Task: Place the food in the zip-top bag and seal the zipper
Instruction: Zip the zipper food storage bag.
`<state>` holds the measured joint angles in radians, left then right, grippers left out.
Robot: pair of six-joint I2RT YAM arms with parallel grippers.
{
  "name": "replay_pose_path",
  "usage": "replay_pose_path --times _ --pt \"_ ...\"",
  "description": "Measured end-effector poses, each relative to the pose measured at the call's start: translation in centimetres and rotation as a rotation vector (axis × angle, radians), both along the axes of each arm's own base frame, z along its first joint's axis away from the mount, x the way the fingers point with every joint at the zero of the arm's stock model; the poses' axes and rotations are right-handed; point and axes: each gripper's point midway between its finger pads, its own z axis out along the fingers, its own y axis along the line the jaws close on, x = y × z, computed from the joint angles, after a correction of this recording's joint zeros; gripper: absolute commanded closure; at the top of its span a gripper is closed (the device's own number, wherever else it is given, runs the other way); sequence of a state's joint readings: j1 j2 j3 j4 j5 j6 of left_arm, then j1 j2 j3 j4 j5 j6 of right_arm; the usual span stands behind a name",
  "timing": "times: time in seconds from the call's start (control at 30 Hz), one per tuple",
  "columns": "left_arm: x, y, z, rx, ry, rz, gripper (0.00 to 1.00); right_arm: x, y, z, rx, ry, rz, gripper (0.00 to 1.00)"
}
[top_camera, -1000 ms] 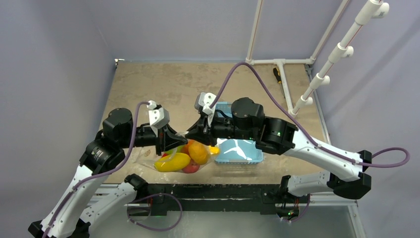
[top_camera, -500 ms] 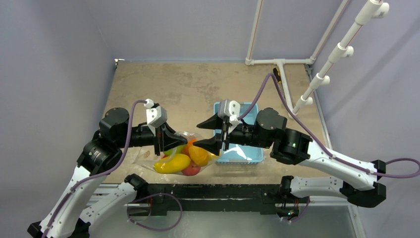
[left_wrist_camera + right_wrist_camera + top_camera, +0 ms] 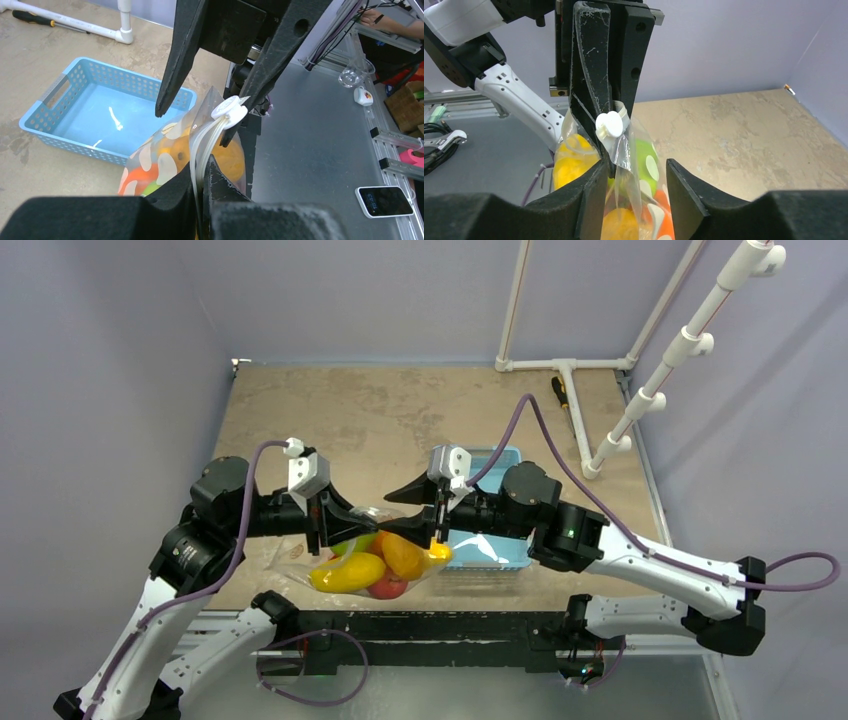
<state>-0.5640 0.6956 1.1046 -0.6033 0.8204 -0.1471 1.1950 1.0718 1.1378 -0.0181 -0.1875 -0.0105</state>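
The left tool (image 3: 202, 175) is pressed together on the zipper (image 3: 199, 147) of the zip-top bag (image 3: 160, 155). The bag hangs over the bench's (image 3: 350, 420) near edge, just left of the blue basket (image 3: 490, 558), with the food (image 3: 350, 570) inside. The right tool (image 3: 635, 165) is spread, one finger on each side of the bag's top.

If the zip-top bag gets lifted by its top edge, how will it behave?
Probably floppy: the zip-top bag creases and folds where the left gripper pinches it. Likely bottom-heavy, since the food bulges in its lower part. Held only by its top edge, it may sag and swing.
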Motion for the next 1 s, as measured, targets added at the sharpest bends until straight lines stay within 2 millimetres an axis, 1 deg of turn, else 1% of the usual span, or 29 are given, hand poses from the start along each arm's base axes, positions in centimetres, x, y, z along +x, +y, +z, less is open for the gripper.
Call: replay_pose_path --times 0.07,0.17,0.33,0.53,0.63,0.8,1.0 --pt "-0.1 0.0 0.2 -0.005 -0.004 -0.008 1.00 -0.1 0.3 0.1 0.008 -0.003 0.011 0.59" --pt "-0.3 -0.1 0.5 -0.015 -0.005 -0.018 1.00 -0.2 0.8 0.2 0.015 -0.008 0.025 0.62" --pt "-0.5 -0.1 0.5 -0.019 0.004 -0.026 1.00 -0.4 1.3 0.3 0.028 -0.014 0.048 0.70" --pt "-0.8 -0.2 0.9 -0.033 0.002 -0.045 1.00 -0.6 1.5 0.9 0.051 -0.024 0.067 0.71" --pt "-0.9 -0.3 1.1 -0.040 0.000 -0.053 1.00 -0.7 1.6 1.2 0.065 -0.031 0.070 0.75" --pt "-1.1 -0.3 1.2 -0.046 0.003 -0.061 1.00 -0.9 2.0 1.6 0.084 -0.039 0.091 0.79" --pt "-1.2 -0.4 1.5 -0.056 -0.003 -0.066 1.00 -1.1 2.3 2.0 0.105 -0.048 0.105 0.81"
